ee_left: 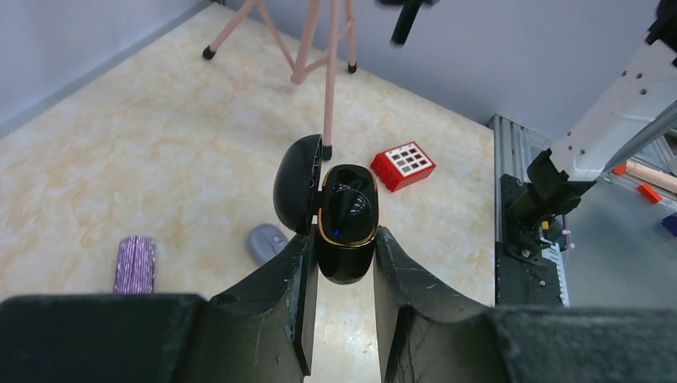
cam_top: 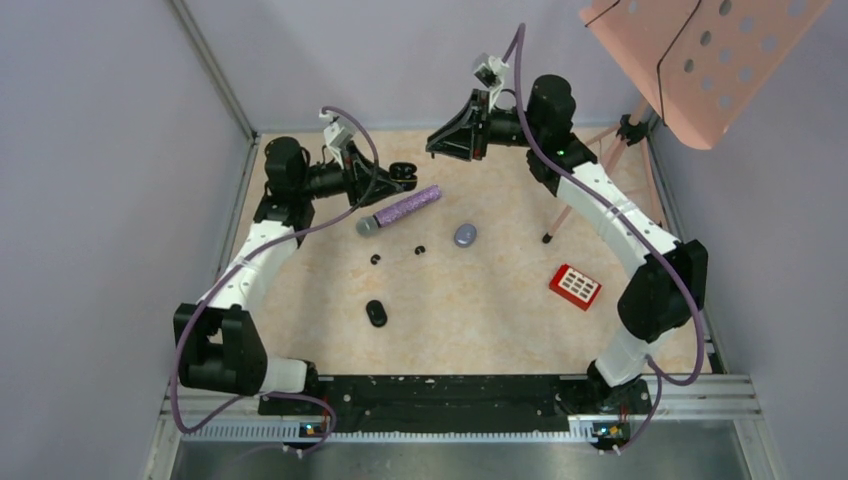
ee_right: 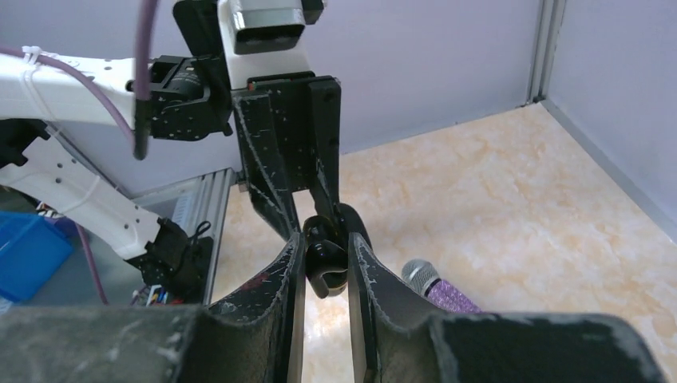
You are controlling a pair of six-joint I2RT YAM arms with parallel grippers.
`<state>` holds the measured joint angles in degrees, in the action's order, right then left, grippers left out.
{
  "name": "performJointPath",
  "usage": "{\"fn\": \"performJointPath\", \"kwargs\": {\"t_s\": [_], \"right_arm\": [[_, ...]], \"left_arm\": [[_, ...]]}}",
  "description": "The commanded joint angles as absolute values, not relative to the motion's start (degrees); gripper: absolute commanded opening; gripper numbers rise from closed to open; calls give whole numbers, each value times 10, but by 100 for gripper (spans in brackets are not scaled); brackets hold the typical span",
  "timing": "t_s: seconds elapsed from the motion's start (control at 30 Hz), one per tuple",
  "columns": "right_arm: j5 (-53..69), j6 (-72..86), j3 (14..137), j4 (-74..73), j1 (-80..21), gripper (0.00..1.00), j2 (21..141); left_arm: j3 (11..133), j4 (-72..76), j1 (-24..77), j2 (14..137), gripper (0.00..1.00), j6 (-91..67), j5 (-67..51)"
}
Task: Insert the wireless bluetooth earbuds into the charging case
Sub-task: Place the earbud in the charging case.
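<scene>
My left gripper [cam_top: 398, 178] [ee_left: 345, 243] is shut on a glossy black charging case [ee_left: 347, 219] with a gold rim. It holds the case above the table with the lid [ee_left: 294, 190] swung open. My right gripper [cam_top: 433, 146] [ee_right: 326, 257] is shut on a glossy black earbud [ee_right: 323, 270], raised in the air just right of and behind the held case. The left gripper's fingers [ee_right: 275, 171] show right behind the earbud in the right wrist view. Two more black earbuds [cam_top: 376, 259] [cam_top: 419, 249] lie on the table.
A purple glitter microphone [cam_top: 400, 210] [ee_left: 136, 263] lies below the grippers. A lilac oval case [cam_top: 465, 235] [ee_left: 267, 242] and a closed black oval case [cam_top: 376, 313] sit mid-table. A red box [cam_top: 575, 286] is at the right. A pink stand [cam_top: 700, 60] has legs at the back right.
</scene>
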<state>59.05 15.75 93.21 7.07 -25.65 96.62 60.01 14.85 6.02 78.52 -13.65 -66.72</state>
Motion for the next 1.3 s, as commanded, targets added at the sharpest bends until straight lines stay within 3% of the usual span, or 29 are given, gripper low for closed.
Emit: {"fn": "performJointPath", "kwargs": {"t_s": [0.0,0.17,0.57,1.27], "right_arm": [[538,206,916,198,-282,0,954],[483,227,902,233,-299,0,948],[508,263,919,244,-303,0,973],[424,227,922,183,-324,0,972]], "left_arm": [[649,219,74,783,0,-200,-683],[668,219,80,774,0,-215,-670],[680,231,83,767,0,-235,-643],[688,257,83,762,0,-258,-622]]}}
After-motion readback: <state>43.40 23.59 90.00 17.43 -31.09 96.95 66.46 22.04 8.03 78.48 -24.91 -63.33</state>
